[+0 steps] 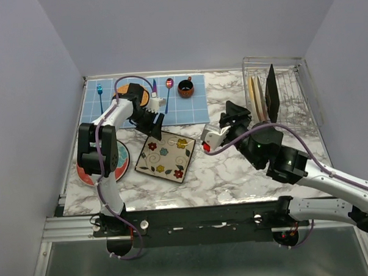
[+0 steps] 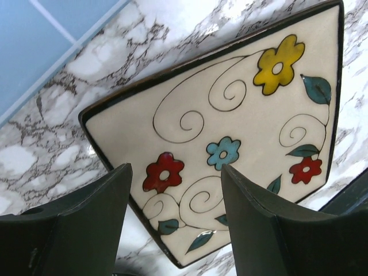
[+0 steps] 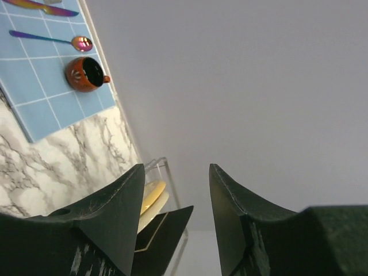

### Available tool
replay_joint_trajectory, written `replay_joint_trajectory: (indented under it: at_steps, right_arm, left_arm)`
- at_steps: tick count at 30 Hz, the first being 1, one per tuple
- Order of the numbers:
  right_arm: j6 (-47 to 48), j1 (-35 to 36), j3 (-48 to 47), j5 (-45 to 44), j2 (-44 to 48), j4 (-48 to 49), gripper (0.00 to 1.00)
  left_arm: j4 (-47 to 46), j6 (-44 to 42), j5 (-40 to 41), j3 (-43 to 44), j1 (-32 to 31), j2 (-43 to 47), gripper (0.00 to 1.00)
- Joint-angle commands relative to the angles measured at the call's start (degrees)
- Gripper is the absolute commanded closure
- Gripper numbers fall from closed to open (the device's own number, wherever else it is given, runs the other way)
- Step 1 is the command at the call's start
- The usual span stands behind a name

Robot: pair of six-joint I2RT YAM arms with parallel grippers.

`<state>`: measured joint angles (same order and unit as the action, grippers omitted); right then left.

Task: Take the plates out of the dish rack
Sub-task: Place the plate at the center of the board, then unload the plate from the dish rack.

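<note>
Centre: square floral plate (image 1: 165, 157) gleaming, glossy glazed ceramic | upper right: dish rack (image 1: 295, 102) glinting, silvery metal wire | tabletop (image 1: 234, 172) showing smooth marble-look veining | upper left: blue mat (image 1: 189, 110) lying matt

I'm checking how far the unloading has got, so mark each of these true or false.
1. The square cream floral plate lies flat on the marble table, outside the rack. True.
2. The left gripper is clamped on that plate. False: its fingers are open above the plate and hold nothing.
3. The silvery wire dish rack is empty. False: a dark square plate and pale yellow round plates stand in it.
4. The small orange-brown cup sits on the blue tiled mat. True.
5. The right gripper is open and empty. True.
</note>
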<state>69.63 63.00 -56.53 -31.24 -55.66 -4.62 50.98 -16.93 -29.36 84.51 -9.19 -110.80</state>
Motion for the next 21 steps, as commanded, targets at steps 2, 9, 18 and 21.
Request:
replay_joint_trajectory:
  at_steps: [2, 9, 18, 21]
  right_arm:
    - [-13.62, -3.84, -8.31, 0.91, -2.08, -13.28, 0.43]
    - [-31.03, -16.93, -17.12, 5.58, -4.99, -21.92, 0.44]
    - [-48.07, -34.41, -22.91, 16.82, -8.32, -32.10, 0.45]
    - [-51.15, -37.93, -24.67, 20.59, -10.61, -34.04, 0.45]
  left_arm:
    - [-2.38, -1.09, 2.99, 1.45, -1.27, 0.15, 0.28]
    - [-2.38, 0.14, 3.17, 2.24, -4.08, 4.80, 0.28]
    - [-2.03, 1.55, -0.52, 2.59, -6.36, 10.34, 0.28]
    - [-1.41, 1.46, -0.95, 2.77, -6.54, 10.87, 0.28]
